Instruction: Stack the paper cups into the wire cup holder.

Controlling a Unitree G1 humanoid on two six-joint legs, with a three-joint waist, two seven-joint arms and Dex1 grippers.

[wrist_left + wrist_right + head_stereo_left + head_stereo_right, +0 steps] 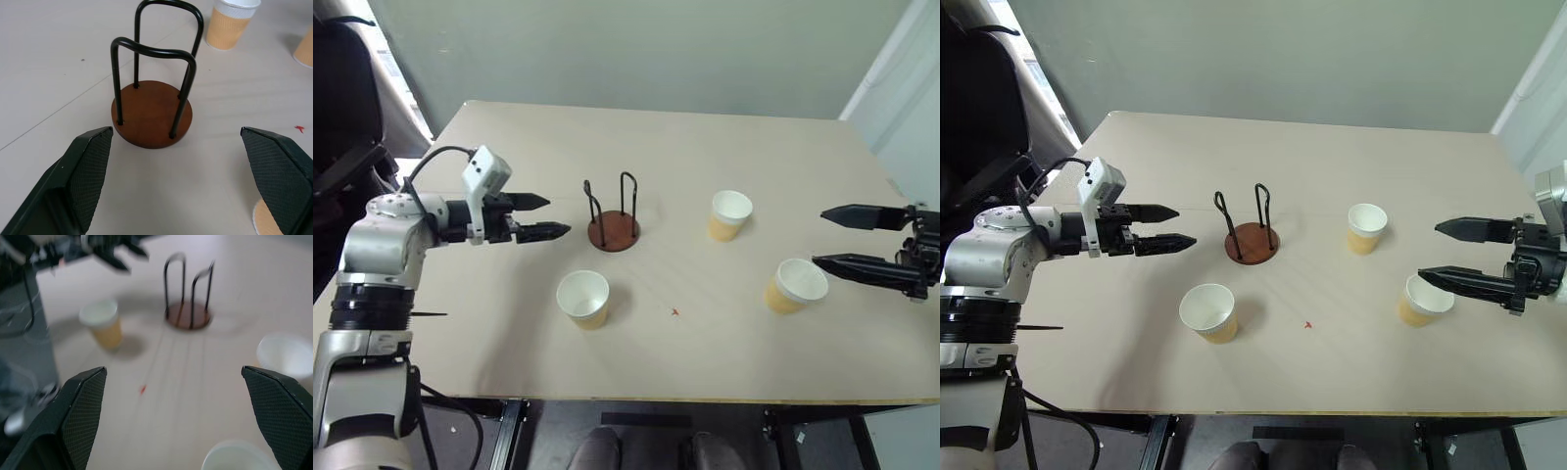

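The wire cup holder [613, 232], a reddish-brown disc with two black wire loops, stands empty at mid-table. Three tan ribbed paper cups stand upright and apart: one [583, 299] toward the front, left of centre, one [730, 214] to the right of the holder, one [795, 285] at the front right. My left gripper [558, 216] is open above the table just left of the holder and points at it. On the right, my right gripper [819, 237] is open and empty, and its nearer finger ends high above the front-right cup's rim.
A small red speck [674, 312] lies on the pale wooden table [509, 343] between the front cups. The table's front edge runs well in front of the cups. A dark chair [342, 98] stands off the table's left side.
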